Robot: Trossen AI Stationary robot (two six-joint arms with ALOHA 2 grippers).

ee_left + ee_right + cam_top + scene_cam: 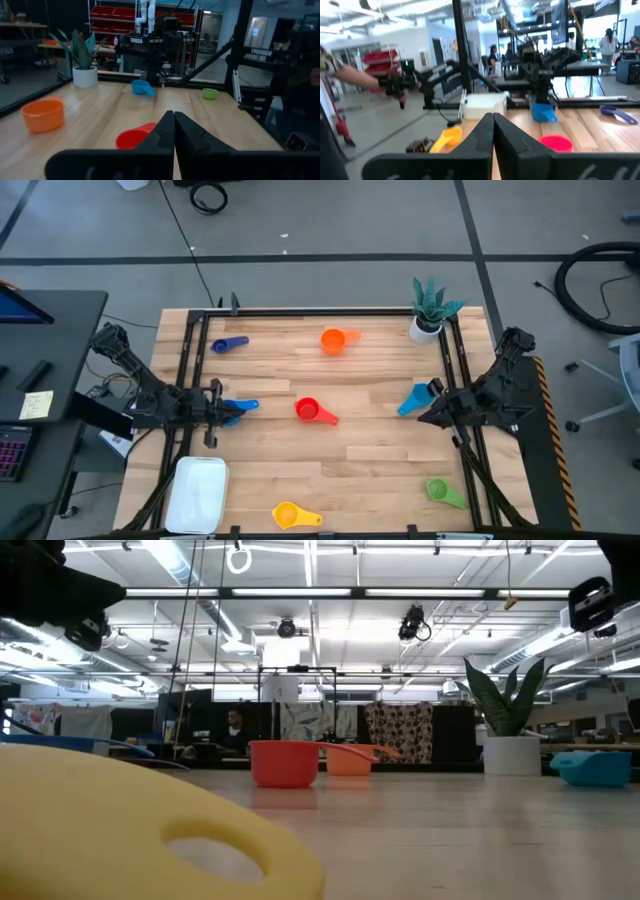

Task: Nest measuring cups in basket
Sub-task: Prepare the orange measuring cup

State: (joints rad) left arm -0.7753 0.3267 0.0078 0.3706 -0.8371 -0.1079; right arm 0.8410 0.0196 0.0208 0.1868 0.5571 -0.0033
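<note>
Wood tabletop [380,470] fills mid-frame of the high view, grey floor round it, a desk at far left. From my seat, nothing's nested yet; whole job's ahead, I'd say.

L to R in the high view:
- Basket [196,492], lower left of frame, white, looks empty. No cup touching it.
- Left gripper [214,412], left-centre, fingers pressed together, holding nothing. Left wrist view confirms: tips meet, no cup between.
- Dark blue cup [228,345], upper left, well apart from basket.
- Another blue cup [240,408] just beside the left gripper's tip; can't tell if they touch.
- Yellow cup [288,516], bottom centre, near basket but outside it.
- Red cup [312,411], centre.
- Orange cup [334,340], upper centre.
- Light blue cup [416,399], right of centre, just beside the right gripper [432,416].
- Plant [430,308], upper right, not part of the job.
- Green cup [442,493], lower right.
- Right gripper at the right edge of the table: fingers closed tight on nothing, per right wrist view.

So: seven cups loose, spread wide, all outside the basket. Zero done. Left to do, by my read: fetch each cup, stack them inside each other in the basket. The blue cup by the left gripper is the closest pick; orange, green and dark blue are the long hauls.
</note>
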